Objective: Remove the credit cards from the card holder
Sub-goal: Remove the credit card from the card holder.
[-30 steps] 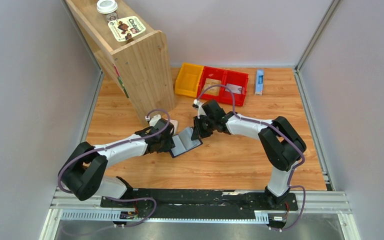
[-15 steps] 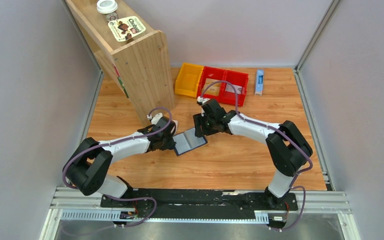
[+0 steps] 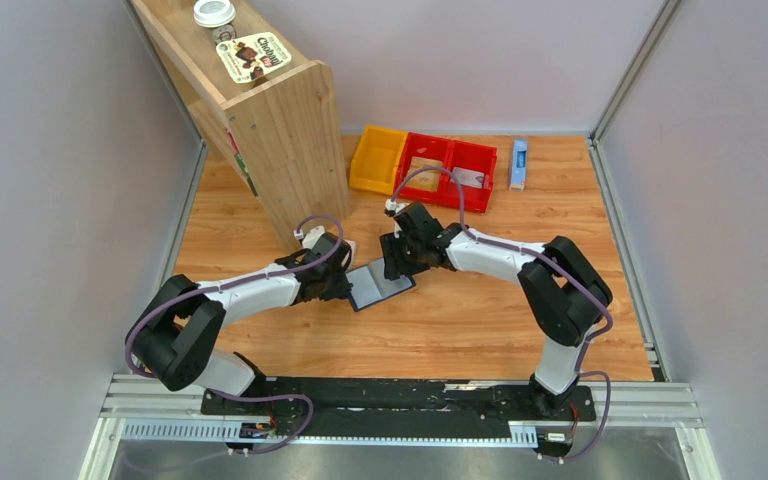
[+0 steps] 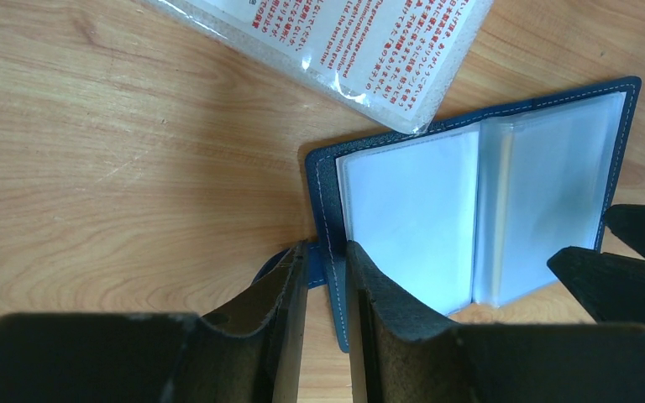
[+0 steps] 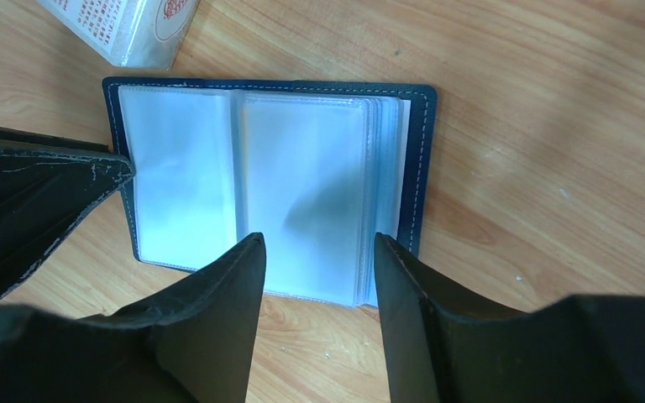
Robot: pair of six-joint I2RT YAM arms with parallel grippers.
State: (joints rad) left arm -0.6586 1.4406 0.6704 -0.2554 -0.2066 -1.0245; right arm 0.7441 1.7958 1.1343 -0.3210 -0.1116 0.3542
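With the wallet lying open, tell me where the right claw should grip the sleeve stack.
Take the sleeve stack by its loose, fanned edge, opposite the spine, coming from that side: the leaves part there. The left claw pinches the wallet at the other cover, likely steadying it.

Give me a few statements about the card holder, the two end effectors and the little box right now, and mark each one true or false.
1. The card holder lies open on the table. True.
2. The right end effector is shut on a card. False: its fingers stand apart over the clear sleeves, holding nothing.
3. The left end effector pinches the card holder's edge. True.
4. The blue-and-white box sits in the yellow bin. False: it lies on the table, right of the red bins.
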